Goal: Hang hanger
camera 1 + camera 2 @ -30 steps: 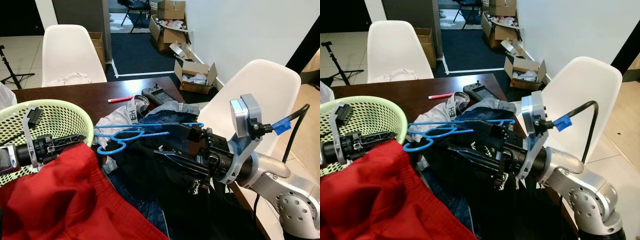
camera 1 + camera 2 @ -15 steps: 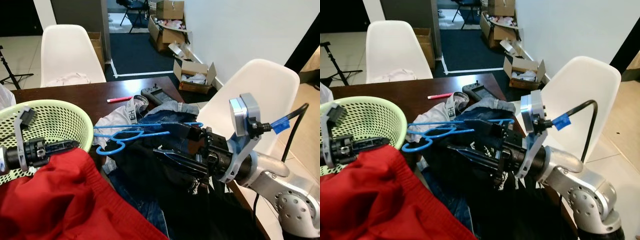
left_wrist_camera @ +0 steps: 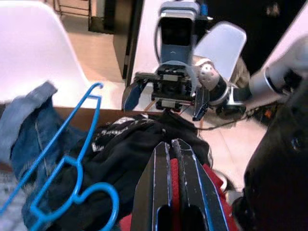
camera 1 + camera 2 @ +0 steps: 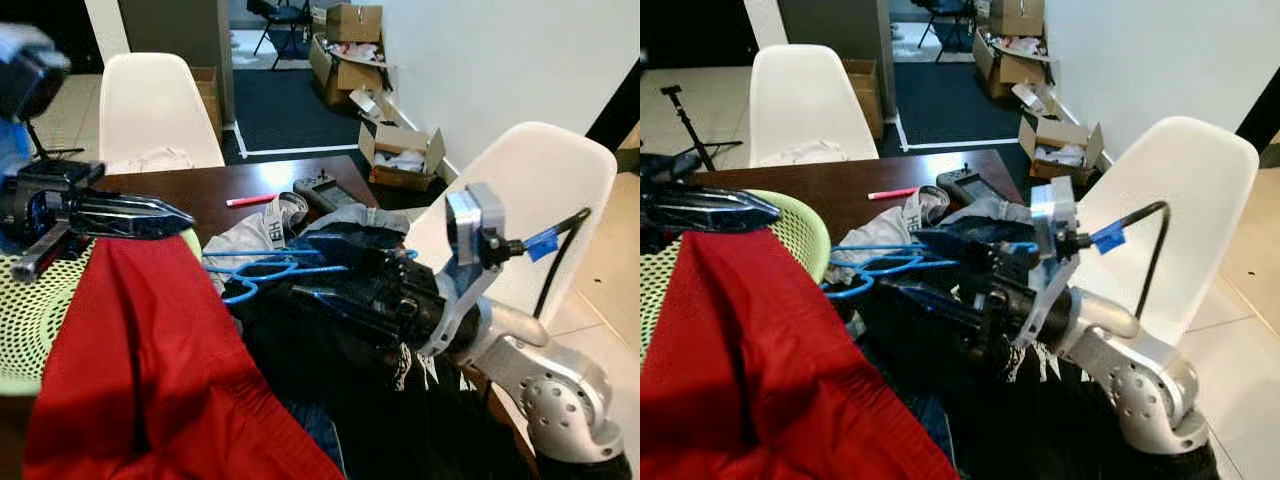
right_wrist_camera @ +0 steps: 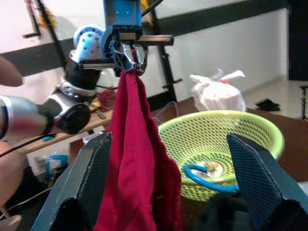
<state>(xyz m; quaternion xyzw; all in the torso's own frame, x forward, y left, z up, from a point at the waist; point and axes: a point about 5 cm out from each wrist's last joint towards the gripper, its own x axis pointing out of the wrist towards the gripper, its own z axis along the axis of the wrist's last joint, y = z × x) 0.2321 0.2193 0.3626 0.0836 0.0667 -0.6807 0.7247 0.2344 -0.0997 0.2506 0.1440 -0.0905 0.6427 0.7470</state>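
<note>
Left gripper (image 4: 185,215): it is hovering high on the robot's left, above the basket, its two long black fingers (image 3: 166,187) pressed together and pinching the top edge of the red cloth.
Red cloth garment (image 4: 140,350): it is hanging down from the left gripper in a long fold and spreading wide across the near left of the scene, covering part of the basket.
Light green plastic mesh laundry basket (image 4: 800,225): it is sitting on the table at the left, partly hidden behind the red cloth garment, with its rim and part of its wall and floor showing.
Dark brown wooden table (image 4: 250,185): it is carrying the basket and the heap of clothes; a thin pink pen (image 4: 246,200) is lying on its bare far part.
Thin blue plastic hanger (image 4: 265,272): it is lying roughly level over the heap of clothes, its hook end pointing towards the basket and its far end reaching to the right gripper.
Heap of clothes (image 4: 300,330): black fabric and blue denim are lying piled in the middle, with a grey-white garment (image 4: 245,235) at the far side.
Right gripper (image 4: 300,268): its fingers are spread wide apart, one above and one below the hanger's bar, over the dark clothes.
White plastic shell chairs: one (image 4: 155,105) is standing beyond the table's far edge, another (image 4: 545,200) just right of the right arm.
Open cardboard boxes (image 4: 400,160): they are standing on the floor by the white wall, well behind the table.
</note>
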